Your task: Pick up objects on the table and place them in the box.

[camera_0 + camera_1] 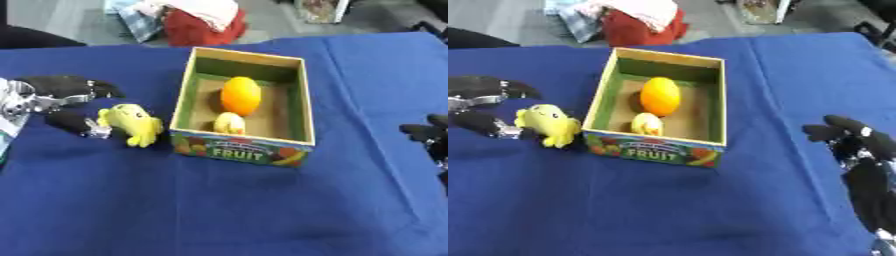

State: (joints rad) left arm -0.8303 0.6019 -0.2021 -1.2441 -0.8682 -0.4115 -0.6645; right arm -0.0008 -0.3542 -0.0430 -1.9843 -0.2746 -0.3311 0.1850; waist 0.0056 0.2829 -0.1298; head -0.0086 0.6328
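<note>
- Left hand (61,102), black with silver joints, enters from the left edge; its fingers and thumb are spread apart around the near end of a yellow plush toy (131,124), touching it but not visibly closed on it.
- Right hand (855,137), black, shows at the right edge with fingers relaxed and raised, holding nothing, well apart from the box.
- Yellow plush toy: lies on the blue tablecloth (219,205) just beside the box's left wall, outside it; long axis runs from upper left to lower right, one end pointing down toward the box's front left corner.
- Cardboard box (304,100), open-topped, green inner walls, printed front panel reading "FRUIT": stands near the cloth's middle, long axis running away from the robot.
- Contents: an orange oval fruit (241,96) around the middle of the box floor; a smaller pale yellow rounded item (229,122) just in front of it, against the front wall.
- Open room: broad bare cloth in front of the box and to its right; a narrower strip between the box and the left hand is taken up by the toy.
- Far edge: red and white fabric bundle (203,20) beyond the table.
</note>
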